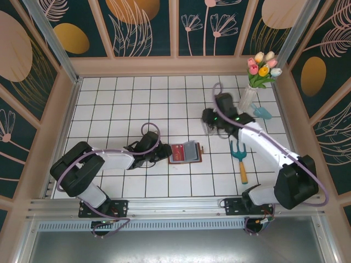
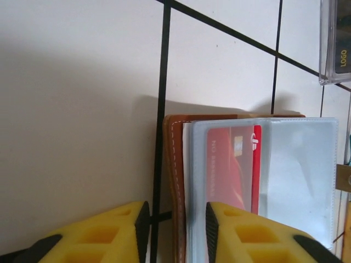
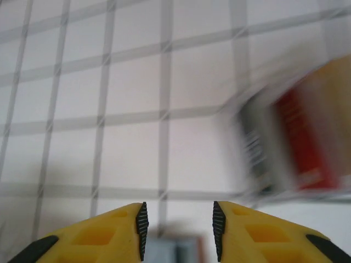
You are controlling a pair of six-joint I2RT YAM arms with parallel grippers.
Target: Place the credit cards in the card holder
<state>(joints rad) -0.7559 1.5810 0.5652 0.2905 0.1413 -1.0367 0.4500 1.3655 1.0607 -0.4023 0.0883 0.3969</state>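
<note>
- The brown card holder (image 1: 185, 153) lies open near the centre of the white tiled table (image 1: 120, 98), clear plastic sleeves facing up.
- A red credit card (image 2: 233, 164) sits inside one sleeve.
- The left gripper (image 2: 176, 224), at the holder's 9 o'clock in the top view, has its yellow fingers parted. The holder's stitched leather edge lies in the gap, not pinched.
- The clear tray (image 2: 324, 49) stands at the holder's 2 o'clock, apart from it, with a dark card (image 2: 343, 55) marked "LOGO" inside.
- The right gripper (image 1: 210, 119) hovers at the tray, fingers parted and nothing clearly held. A greyish shape (image 3: 170, 249) low in the gap is too blurred to identify.
- Red and black cards (image 3: 296, 142) show as a blur at 3 o'clock in the right wrist view.
- A teal garden fork (image 1: 239, 159) lies at the holder's 3 o'clock, and a vase of tulips (image 1: 249, 98) stands at its 1 o'clock.
</note>
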